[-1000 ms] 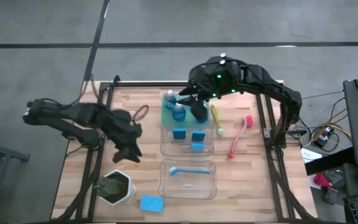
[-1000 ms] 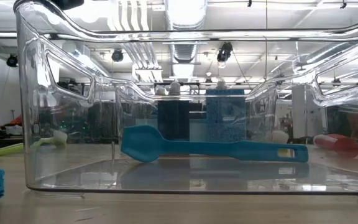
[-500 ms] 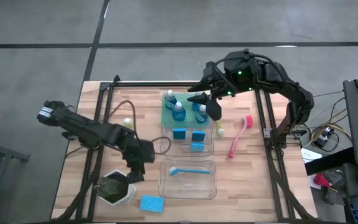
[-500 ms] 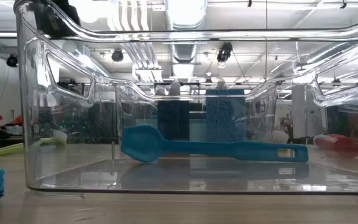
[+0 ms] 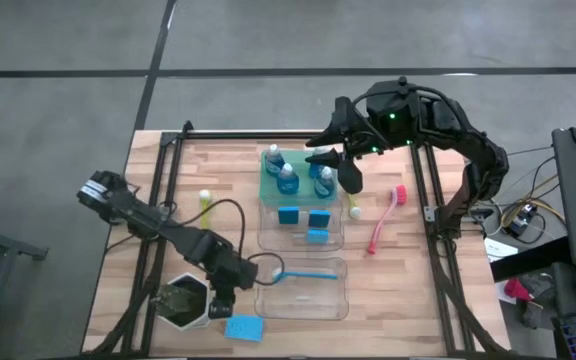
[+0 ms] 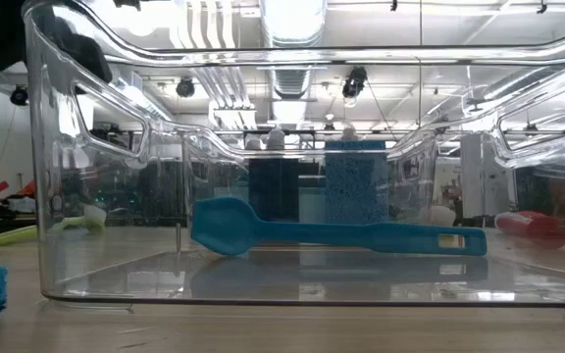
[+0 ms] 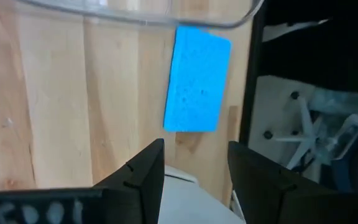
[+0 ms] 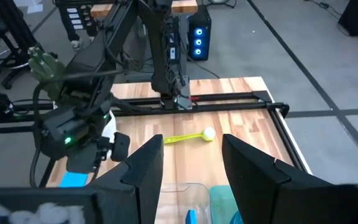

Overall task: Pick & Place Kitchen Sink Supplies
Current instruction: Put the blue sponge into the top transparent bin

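Note:
In the high view four clear bottles of blue liquid [image 5: 287,180] stand on the green tray. Three blue sponges [image 5: 317,219] lie in the far clear bin, and a blue brush [image 5: 303,273] in the near bin. A fourth sponge [image 5: 243,328] lies flat on the table near its near edge, also in the left wrist view as the sponge [image 7: 197,81]. My left gripper [image 5: 223,298] [image 7: 194,171] hovers open just short of it, beside the pot. My right gripper [image 5: 350,180] [image 8: 197,168] is open above the tray's right edge. Yellow-green brushes [image 5: 205,205] [image 5: 348,195] and a pink-red brush [image 5: 386,220] lie on the table.
The white hexagonal pot of greenery [image 5: 186,302] stands right beside my left gripper. The near clear bin [image 5: 303,288] lies to its right; its rim [image 7: 135,15] borders the sponge. The table's near edge [image 5: 268,350] is close behind the sponge. The low view looks through the bin wall [image 6: 57,196].
My left gripper has swung toward the table's near edge and to the right, from beside the far bin to between the pot and the loose sponge. My right gripper has drawn off toward the table's right from over the green tray, uncovering the two right-hand bottles there.

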